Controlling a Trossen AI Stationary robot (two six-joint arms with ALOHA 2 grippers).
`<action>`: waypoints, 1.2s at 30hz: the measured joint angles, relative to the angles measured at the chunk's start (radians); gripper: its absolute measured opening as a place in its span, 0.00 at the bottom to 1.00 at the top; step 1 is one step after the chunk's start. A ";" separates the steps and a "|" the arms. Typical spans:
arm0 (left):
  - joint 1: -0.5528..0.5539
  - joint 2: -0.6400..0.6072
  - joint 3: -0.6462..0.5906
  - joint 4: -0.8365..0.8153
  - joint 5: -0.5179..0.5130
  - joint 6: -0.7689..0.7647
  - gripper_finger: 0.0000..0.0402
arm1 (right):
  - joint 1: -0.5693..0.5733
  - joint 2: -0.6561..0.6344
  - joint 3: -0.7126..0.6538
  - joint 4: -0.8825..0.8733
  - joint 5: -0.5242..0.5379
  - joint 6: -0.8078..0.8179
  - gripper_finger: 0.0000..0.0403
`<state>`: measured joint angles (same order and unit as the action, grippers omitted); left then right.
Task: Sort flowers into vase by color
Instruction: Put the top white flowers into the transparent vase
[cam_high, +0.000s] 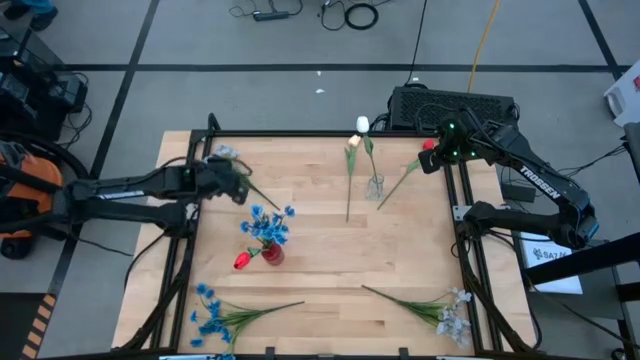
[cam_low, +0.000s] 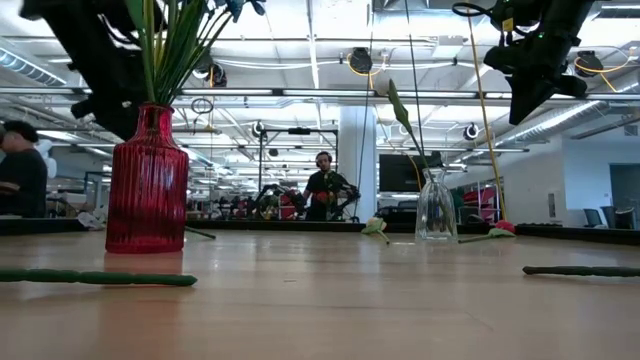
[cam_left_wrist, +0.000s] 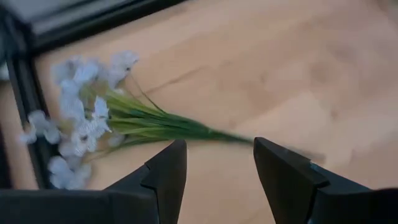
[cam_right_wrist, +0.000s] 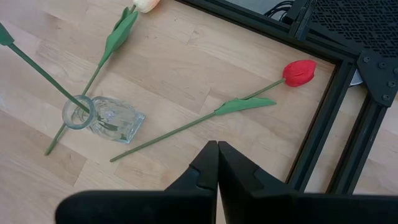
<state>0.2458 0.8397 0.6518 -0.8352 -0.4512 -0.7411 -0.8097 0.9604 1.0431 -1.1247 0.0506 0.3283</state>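
My left gripper stands open above the stem of a pale bluish-white spray that lies flat at the table's far left; its fingers touch nothing. A red vase holds bright blue flowers, and a red tulip head shows by its rim. A clear vase holds one cream tulip. A second cream tulip and a red tulip lie on the table beside it. My right gripper hangs shut above the red tulip's stem, holding nothing.
A blue cluster lies at the near left and another pale spray at the near right. A black frame rail borders the table by the red tulip. Bare wood lies between the two vases. People show in the room beyond.
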 joint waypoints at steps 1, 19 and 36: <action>0.025 0.016 0.000 0.022 0.007 -0.041 0.48 | 0.000 0.000 0.000 0.000 0.000 0.000 0.00; 0.161 0.347 0.006 0.357 0.107 -0.249 0.48 | 0.000 0.000 0.000 0.131 0.002 -0.303 0.00; 0.335 0.368 0.007 0.338 0.162 -0.222 0.48 | 0.000 0.000 0.000 0.381 0.000 -0.042 0.00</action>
<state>0.5812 1.2081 0.6585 -0.4974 -0.2890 -0.9628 -0.8097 0.9607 1.0431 -0.7438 0.0509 0.2867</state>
